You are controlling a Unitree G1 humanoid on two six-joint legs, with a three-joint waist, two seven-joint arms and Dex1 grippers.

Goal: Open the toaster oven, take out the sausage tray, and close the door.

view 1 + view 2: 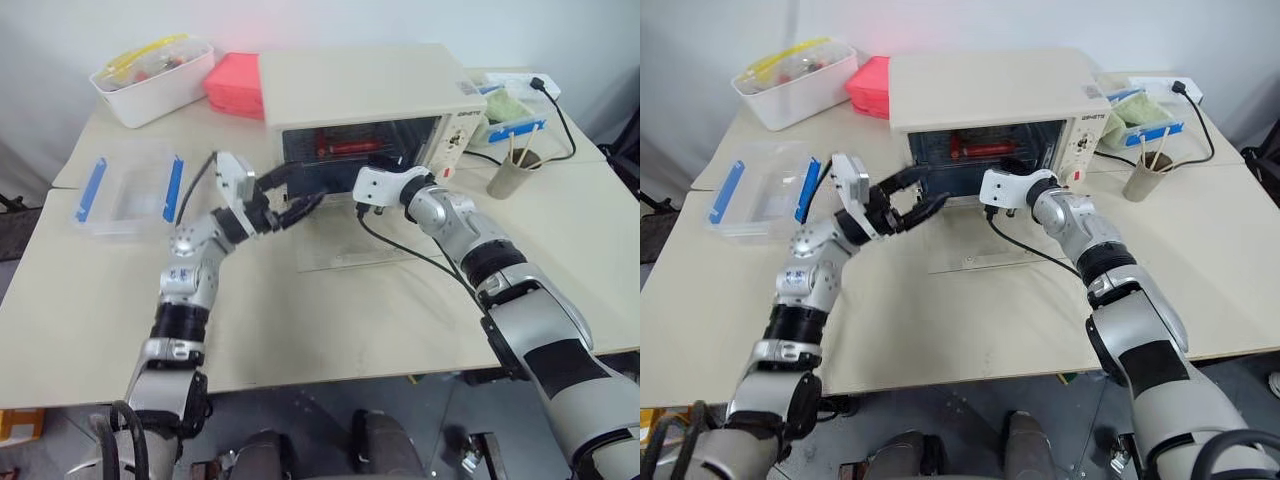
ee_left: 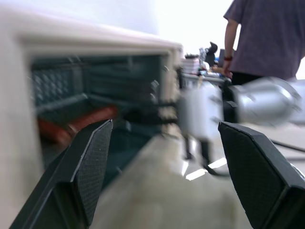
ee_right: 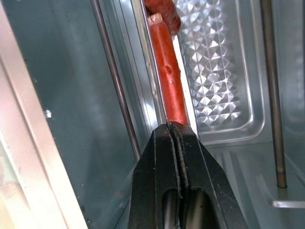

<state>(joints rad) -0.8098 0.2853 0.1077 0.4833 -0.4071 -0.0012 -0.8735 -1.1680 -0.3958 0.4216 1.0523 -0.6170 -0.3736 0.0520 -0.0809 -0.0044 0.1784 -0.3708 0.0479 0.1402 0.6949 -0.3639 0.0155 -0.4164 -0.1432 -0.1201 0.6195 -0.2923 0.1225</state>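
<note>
The right gripper [image 3: 174, 128] is pinched shut on the tray [image 3: 224, 86] rim inside the oven [image 1: 360, 90]. Left gripper [image 1: 912, 196] waits open nearby. Pull straight out, level, over the lowered door [image 1: 345, 250].

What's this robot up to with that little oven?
It is getting a tray of sausages out of the toaster oven. The glass door is already folded down flat on the table. The right pincer reaches inside, its fingers shut at the edge of the sausage tray, right by a red sausage; the tray sits inside on its rack. The left pincer hangs open in front of the oven's mouth, holding nothing.
</note>
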